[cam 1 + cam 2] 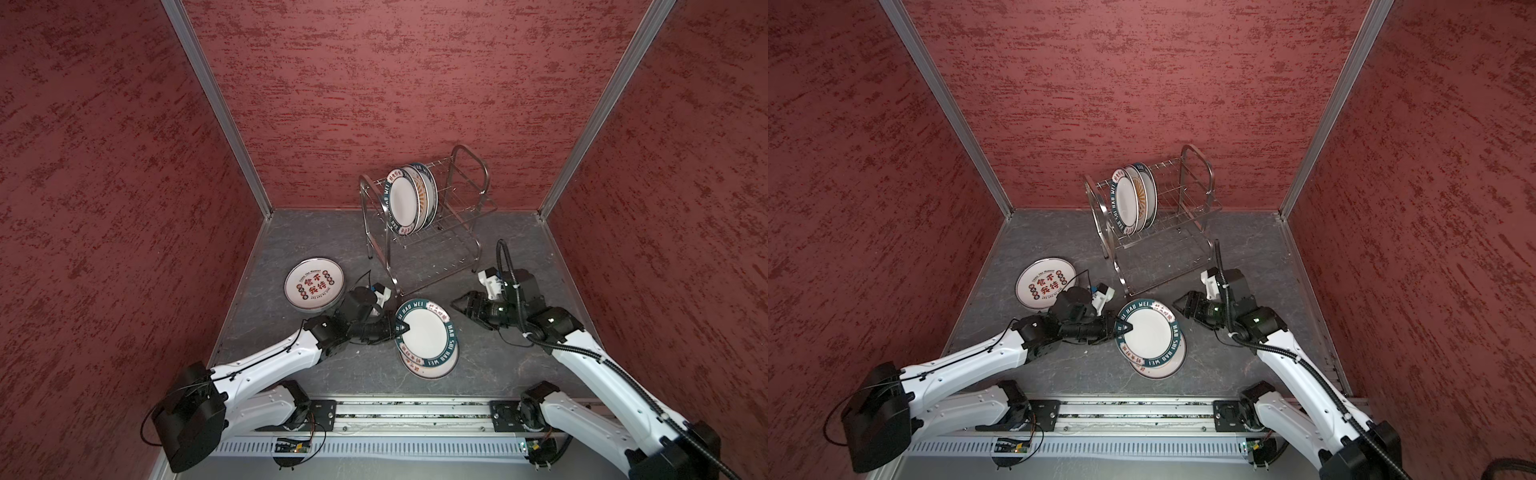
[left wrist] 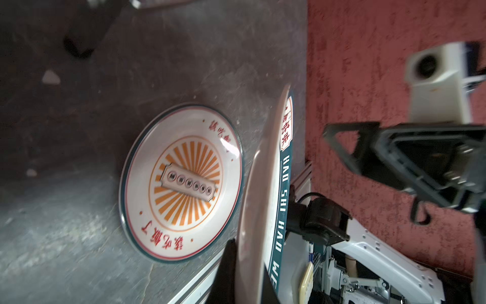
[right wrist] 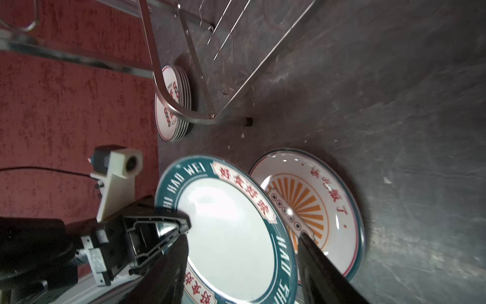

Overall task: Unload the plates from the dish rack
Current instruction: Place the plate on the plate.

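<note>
My left gripper is shut on the rim of a teal-rimmed plate lettered "HAO SHI HAO WEI". The plate hangs tilted over an orange sunburst plate that lies flat on the table. In the left wrist view the held plate runs edge-on between my fingers. My right gripper stands open just right of that plate, apart from it; its wrist view shows the teal plate beyond the spread fingers. The dish rack stands at the back with three plates upright in its upper tier.
A stack of plates with red-black characters lies left of the rack, close behind my left wrist. The dark grey table is bare to the right of the rack. Red walls enclose three sides, and a metal rail runs along the front.
</note>
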